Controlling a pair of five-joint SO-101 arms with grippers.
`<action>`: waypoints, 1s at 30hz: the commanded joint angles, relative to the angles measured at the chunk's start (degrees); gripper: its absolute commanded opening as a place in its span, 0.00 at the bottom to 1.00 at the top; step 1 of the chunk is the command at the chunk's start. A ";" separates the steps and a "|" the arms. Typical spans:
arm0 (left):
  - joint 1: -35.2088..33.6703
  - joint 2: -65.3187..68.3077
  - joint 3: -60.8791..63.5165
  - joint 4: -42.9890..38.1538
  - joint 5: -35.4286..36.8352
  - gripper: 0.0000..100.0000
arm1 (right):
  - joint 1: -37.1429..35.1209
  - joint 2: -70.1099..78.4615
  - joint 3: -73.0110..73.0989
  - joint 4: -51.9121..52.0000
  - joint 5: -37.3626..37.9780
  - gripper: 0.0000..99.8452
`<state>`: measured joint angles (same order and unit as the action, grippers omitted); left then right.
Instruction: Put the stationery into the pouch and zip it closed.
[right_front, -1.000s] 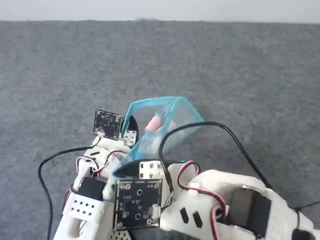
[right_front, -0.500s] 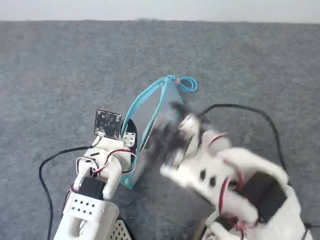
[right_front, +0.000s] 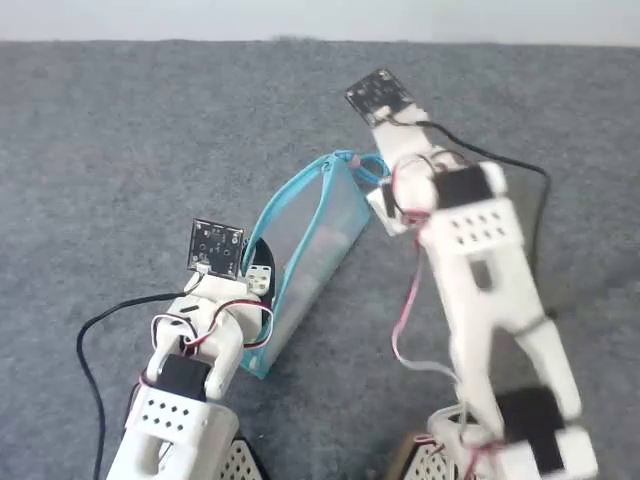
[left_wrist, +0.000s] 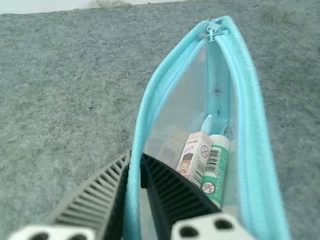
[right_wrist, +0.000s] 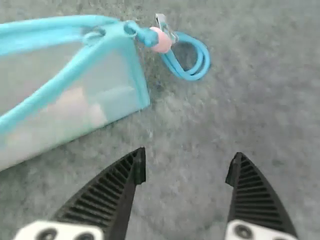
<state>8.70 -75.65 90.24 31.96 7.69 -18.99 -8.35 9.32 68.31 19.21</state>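
The pouch (right_front: 310, 250) is lying with its long axis running from 7 o'clock to 1 o'clock in the high view, mouth gaping, stationery (left_wrist: 202, 160) inside. The left gripper (left_wrist: 136, 159) is clenching the rim at the 7 o'clock end. The right gripper (right_wrist: 187, 157), jaws spread and empty, is hovering at the 1 o'clock end, the nearer arm to the zipper pull loop (right_wrist: 189, 57) just ahead.

- grey felt-like table cover (right_front: 110, 130) wall to wall, kinda fuzzy and speckled (carpet-ish)
- pale wall (right_front: 320, 18) as a thin strip along the far edge
- light's soft and even all over
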 joint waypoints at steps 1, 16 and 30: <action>0.70 0.44 -0.04 1.05 -0.53 0.01 | -1.54 4.44 -3.78 -8.84 -0.62 0.26; 0.53 0.35 -0.13 1.23 -0.53 0.01 | -4.53 19.38 -3.60 -32.31 12.84 0.25; 0.79 0.35 -0.13 1.32 -0.53 0.01 | -4.18 21.76 -3.43 -37.49 41.49 0.25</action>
<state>8.70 -75.65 90.42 32.84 7.69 -22.24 14.15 9.23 33.14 58.86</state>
